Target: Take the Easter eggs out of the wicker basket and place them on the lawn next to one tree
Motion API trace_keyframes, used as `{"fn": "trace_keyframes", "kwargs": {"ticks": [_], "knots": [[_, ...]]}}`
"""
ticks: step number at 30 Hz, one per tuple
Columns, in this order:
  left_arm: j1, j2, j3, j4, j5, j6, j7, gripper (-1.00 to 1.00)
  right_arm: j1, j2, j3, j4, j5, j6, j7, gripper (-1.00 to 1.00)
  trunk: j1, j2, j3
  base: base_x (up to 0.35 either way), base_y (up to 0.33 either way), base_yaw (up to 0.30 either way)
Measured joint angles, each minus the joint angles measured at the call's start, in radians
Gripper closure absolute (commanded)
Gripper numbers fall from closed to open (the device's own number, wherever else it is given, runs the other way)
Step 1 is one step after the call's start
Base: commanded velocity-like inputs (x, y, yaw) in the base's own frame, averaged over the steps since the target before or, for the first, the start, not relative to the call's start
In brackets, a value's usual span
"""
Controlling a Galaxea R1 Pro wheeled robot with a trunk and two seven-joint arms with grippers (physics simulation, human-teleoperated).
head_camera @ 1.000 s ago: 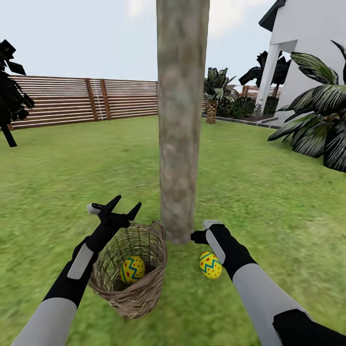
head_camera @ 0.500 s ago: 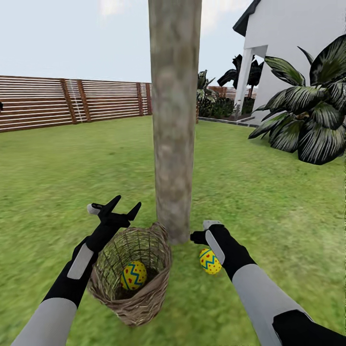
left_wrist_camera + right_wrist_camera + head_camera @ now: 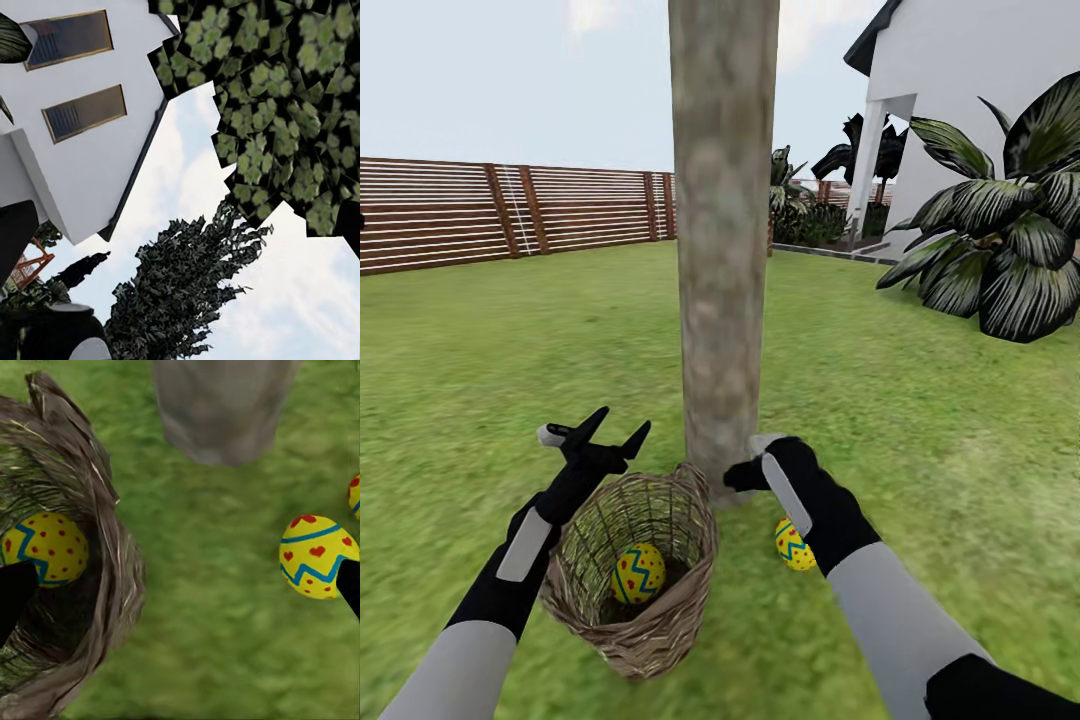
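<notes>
**One egg in the basket, two on the grass by the trunk**

At 7 o'clock in the head view, the left pincer (image 3: 610, 432) hangs above the far left rim of the small round brown woven-twig basket (image 3: 660, 625), its two black fingers spread wide and pointing up and away, holding nothing. The basket sits on the mottled green lawn (image 3: 920, 420), just beside the foot of the thick, pale grey-tan mottled tree trunk (image 3: 722, 250), which rises at 12 o'clock. Inside the basket lies one yellow egg with red dots and a blue-green zigzag band (image 3: 638, 572).

At 5 o'clock from the trunk base, a second patterned yellow egg (image 3: 792, 545) rests on the grass, partly covered by the right arm. The right pincer (image 3: 738, 474) hovers over the gap between basket and trunk; the right wrist view shows its dark finger tips at opposite edges, set wide apart and empty. That view also shows the basket egg (image 3: 45, 549), the lawn egg (image 3: 315, 556), and the edge of a third egg (image 3: 354, 495) just beside it.

Beyond, a brown slatted wooden fence (image 3: 510, 212) stands at 10 o'clock and a white house (image 3: 980, 90) at 2 o'clock.
</notes>
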Motion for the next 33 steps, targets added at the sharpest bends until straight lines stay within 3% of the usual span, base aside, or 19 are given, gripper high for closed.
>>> {"fn": "trace_keyframes", "kwargs": {"ticks": [4,6,7,10,14,21,27,33], "knots": [[0.000,0.026,0.001,-0.001,0.009,0.001,-0.001,-1.00,0.002,-0.003,0.169,-0.037,-0.061,0.001,-0.002,-1.00,0.000,0.000,0.000,0.000,0.000,0.061],[0.001,0.040,0.002,-0.001,0.051,0.000,-0.001,-1.00,0.005,-0.002,0.193,-0.038,-0.067,0.000,-0.003,-1.00,0.000,0.000,0.000,0.000,0.000,0.242],[0.004,0.054,0.003,0.000,0.088,-0.001,-0.001,-1.00,0.006,-0.002,0.198,-0.038,-0.069,-0.001,-0.004,-1.00,0.000,0.000,0.000,0.000,0.000,0.272],[0.020,0.078,0.004,0.000,0.152,-0.002,-0.002,-1.00,0.006,-0.001,0.203,-0.038,-0.070,-0.003,-0.003,-1.00,0.000,0.000,0.000,0.000,0.000,0.286],[0.039,0.115,0.018,-0.002,0.187,-0.001,-0.003,-1.00,0.007,0.000,0.204,-0.034,-0.073,-0.007,-0.003,-1.00,0.000,0.000,0.000,0.000,0.000,0.293],[0.045,0.119,0.030,-0.002,0.198,-0.002,-0.003,-1.00,0.007,0.004,0.205,0.028,-0.073,-0.022,-0.004,-1.00,0.000,0.000,-0.002,0.000,0.000,0.292],[0.045,0.119,0.030,-0.002,0.199,-0.002,-0.003,-1.00,0.007,0.005,0.206,0.080,-0.074,-0.101,-0.007,-1.00,0.000,0.000,-0.005,0.000,0.000,0.273],[0.045,0.118,0.030,0.000,0.198,0.000,-0.003,-1.00,0.007,0.005,0.206,0.090,-0.073,-0.122,-0.007,-1.00,0.000,0.000,-0.010,0.000,0.000,0.265]]}}
